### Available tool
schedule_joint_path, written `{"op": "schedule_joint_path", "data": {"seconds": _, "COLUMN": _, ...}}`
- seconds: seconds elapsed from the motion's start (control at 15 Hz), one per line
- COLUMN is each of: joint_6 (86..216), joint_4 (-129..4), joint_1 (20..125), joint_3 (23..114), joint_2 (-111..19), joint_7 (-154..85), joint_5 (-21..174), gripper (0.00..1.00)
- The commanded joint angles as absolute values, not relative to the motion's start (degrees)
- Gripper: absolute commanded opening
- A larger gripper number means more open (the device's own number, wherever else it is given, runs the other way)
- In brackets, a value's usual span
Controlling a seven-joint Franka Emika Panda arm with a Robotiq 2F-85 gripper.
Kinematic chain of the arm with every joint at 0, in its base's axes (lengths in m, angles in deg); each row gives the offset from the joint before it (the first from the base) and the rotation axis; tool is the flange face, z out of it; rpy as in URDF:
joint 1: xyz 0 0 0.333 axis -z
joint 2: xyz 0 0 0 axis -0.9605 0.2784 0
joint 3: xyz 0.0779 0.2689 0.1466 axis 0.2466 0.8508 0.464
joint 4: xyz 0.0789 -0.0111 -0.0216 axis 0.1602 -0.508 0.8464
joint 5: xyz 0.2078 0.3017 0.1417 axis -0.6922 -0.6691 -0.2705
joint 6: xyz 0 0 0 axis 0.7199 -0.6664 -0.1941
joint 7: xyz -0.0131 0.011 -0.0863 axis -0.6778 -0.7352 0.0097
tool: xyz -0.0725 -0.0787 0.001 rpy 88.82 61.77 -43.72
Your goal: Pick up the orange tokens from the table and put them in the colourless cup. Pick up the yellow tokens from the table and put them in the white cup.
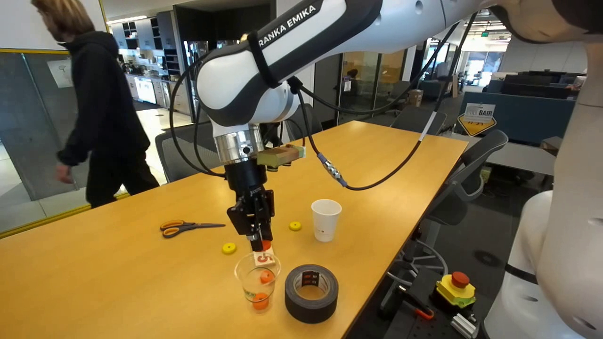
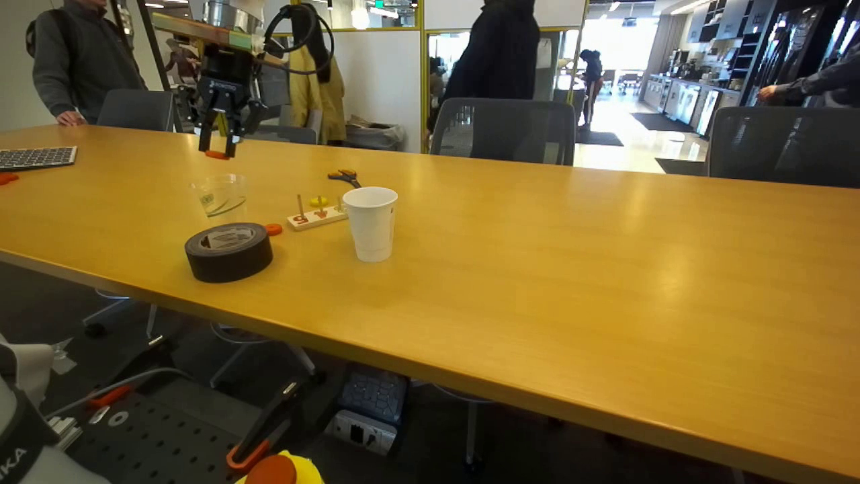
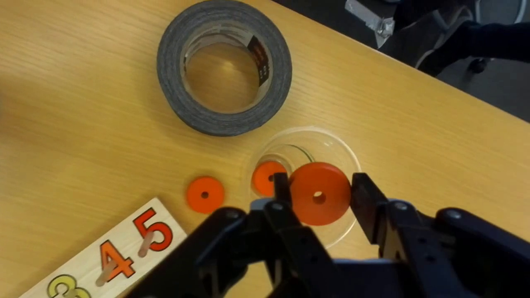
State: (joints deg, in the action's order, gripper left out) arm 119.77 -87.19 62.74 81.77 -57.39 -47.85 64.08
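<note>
Tool (image 3: 318,186): pinching a flat round orange token (image 3: 304,192) by opposite edges; centre hole visible, material not clear. In an exterior view the colourless see-through plastic tumbler (image 2: 222,195) stands upright on the yellow-brown wooden desk (image 2: 537,269), below the held token with a gap between. Wrist view: that token overlaps the tumbler's mouth.

Inside the tumbler: a second orange token (image 3: 261,179). Cannot rule out another hidden beneath it.

Just left of the tumbler in the wrist view: a third orange token (image 3: 213,198), flat on the desk, near the corner of a pale wooden number board (image 3: 124,234) with thin pegs.

In an exterior view a black ring-shaped roll of tape (image 1: 311,308) sits just right of the tumbler. Same view, farther off: a flat round yellow token (image 1: 295,227), left of the tapered white paper cup (image 1: 326,221); another yellow token (image 1: 229,249) lies left of the tool. Orange-and-black-handled scissors (image 1: 191,226) farther and to the left.

Progress, as judged: orange part well advanced. One placed, one over the tumbler awaiting release, one to fetch. Yellow part looks not yet begun: both visible yellow tokens are on the desk. Floor of the white cup not visible; cannot tell whether it holds any.
</note>
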Motion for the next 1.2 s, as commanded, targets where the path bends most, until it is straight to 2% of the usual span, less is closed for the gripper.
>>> {"op": "schedule_joint_path", "data": {"seconds": 0.0, "joint_6": 117.35, "joint_4": -88.06, "joint_1": 63.52, "joint_3": 82.55, "joint_2": -58.33, "joint_7": -52.14, "joint_5": 59.88, "gripper": 0.18}}
{"op": "schedule_joint_path", "data": {"seconds": 1.0, "joint_6": 128.62, "joint_4": -92.34, "joint_1": 62.68, "joint_3": 83.29, "joint_2": -57.73, "joint_7": -44.42, "joint_5": 61.29, "gripper": 0.19}}
{"op": "schedule_joint_path", "data": {"seconds": 1.07, "joint_6": 128.83, "joint_4": -92.43, "joint_1": 62.67, "joint_3": 83.29, "joint_2": -57.71, "joint_7": -43.42, "joint_5": 61.44, "gripper": 0.59}}
{"op": "schedule_joint_path", "data": {"seconds": 1.13, "joint_6": 128.72, "joint_4": -92.36, "joint_1": 62.72, "joint_3": 83.26, "joint_2": -57.69, "joint_7": -43.18, "joint_5": 61.61, "gripper": 0.67}}
